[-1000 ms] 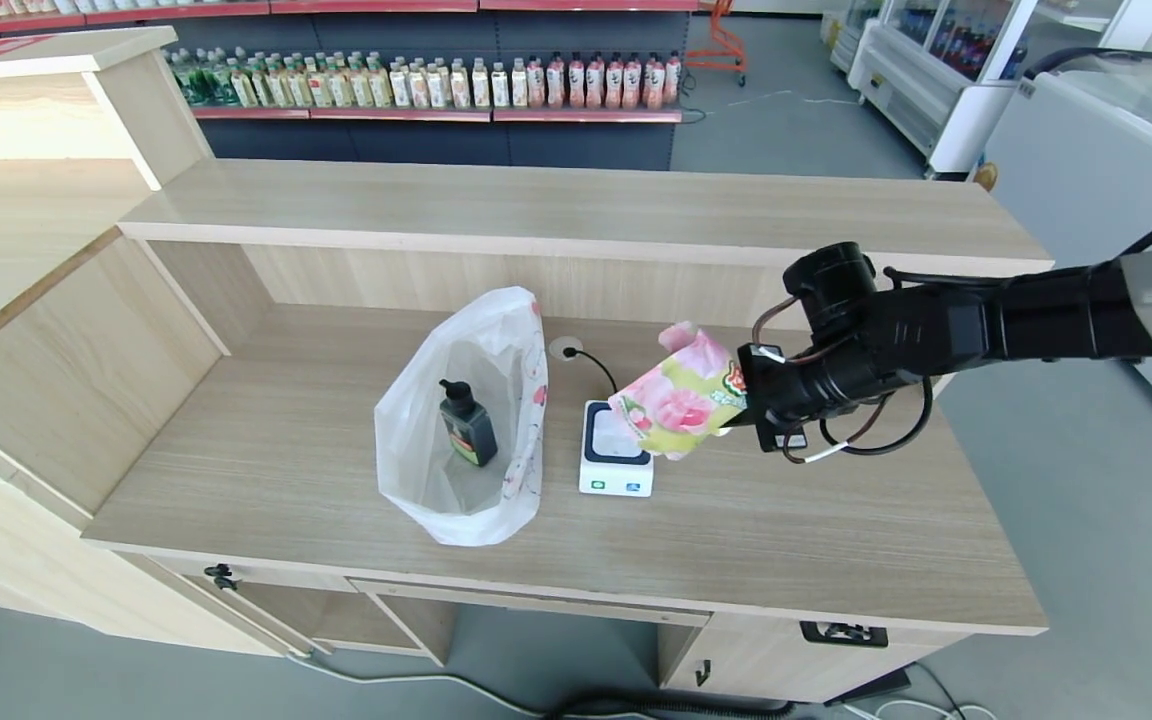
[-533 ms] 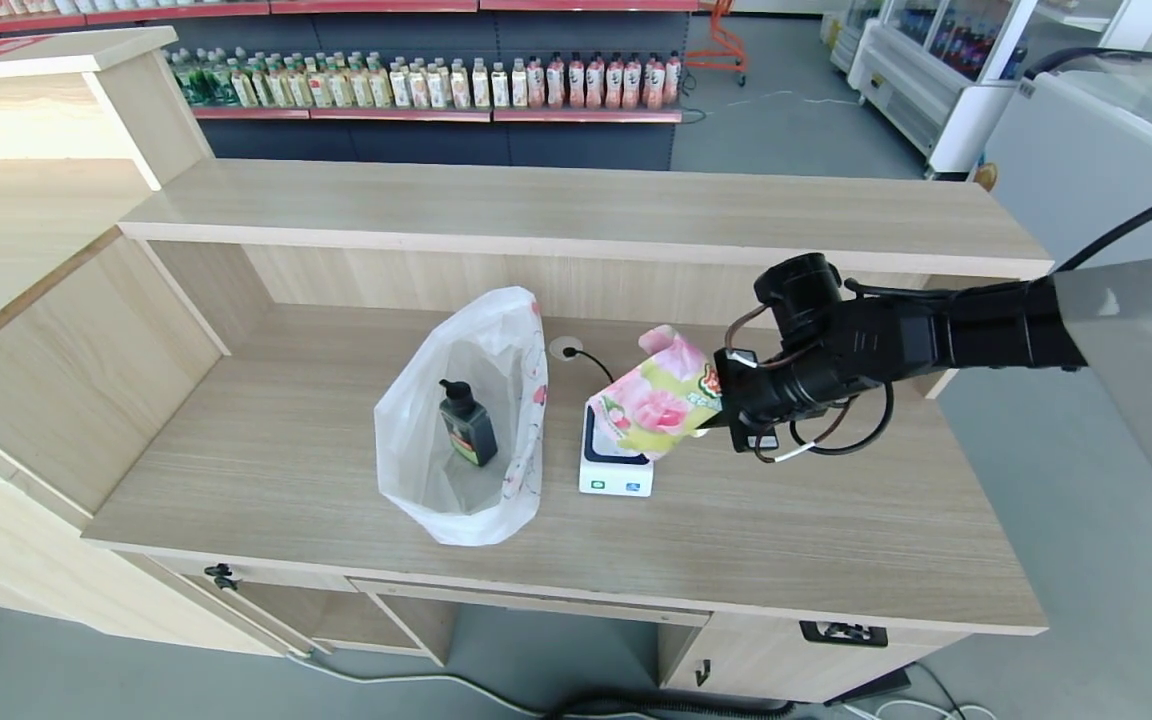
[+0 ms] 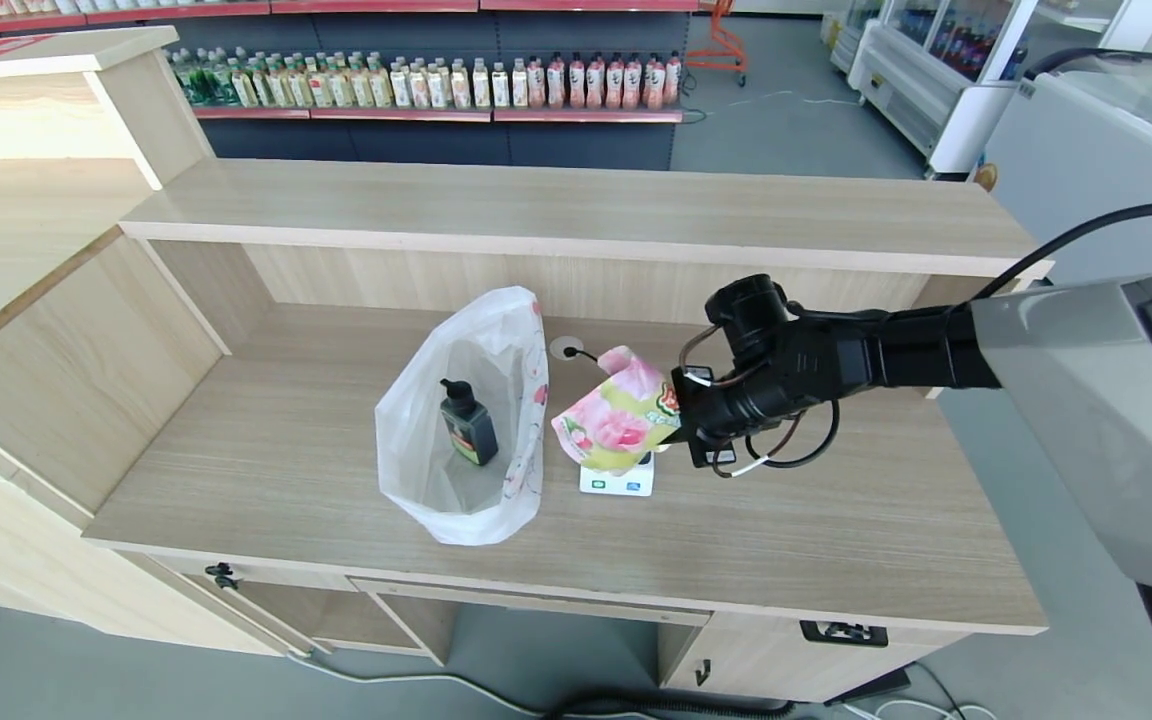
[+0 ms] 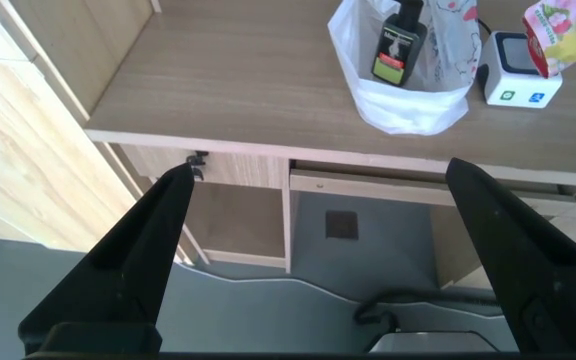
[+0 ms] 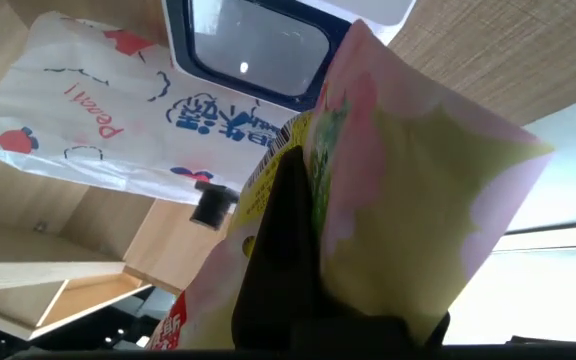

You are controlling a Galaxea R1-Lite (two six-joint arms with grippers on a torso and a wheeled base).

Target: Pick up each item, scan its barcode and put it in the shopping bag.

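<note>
A pink and yellow snack pouch (image 3: 614,425) hangs just above the white barcode scanner (image 3: 616,481), covering most of it. My right gripper (image 3: 681,425) is shut on the pouch's right end. In the right wrist view a dark finger (image 5: 288,250) presses the pouch (image 5: 408,200), with the scanner's window (image 5: 258,35) facing it. Left of the scanner stands the white shopping bag (image 3: 466,500), mouth open, holding a dark pump bottle (image 3: 466,425). My left gripper (image 4: 320,175) is open, higher than and in front of the counter's front edge.
A raised wooden ledge (image 3: 576,205) runs along the back of the counter (image 3: 786,530). The scanner's black cable goes into a hole (image 3: 566,348) behind it. Bare counter lies left of the bag and right of the scanner. Drink shelves and freezers stand beyond.
My right arm has carried the pouch leftwards, from beside the scanner's right edge to over it, closer to the bag. The bag and bottle have not moved.
</note>
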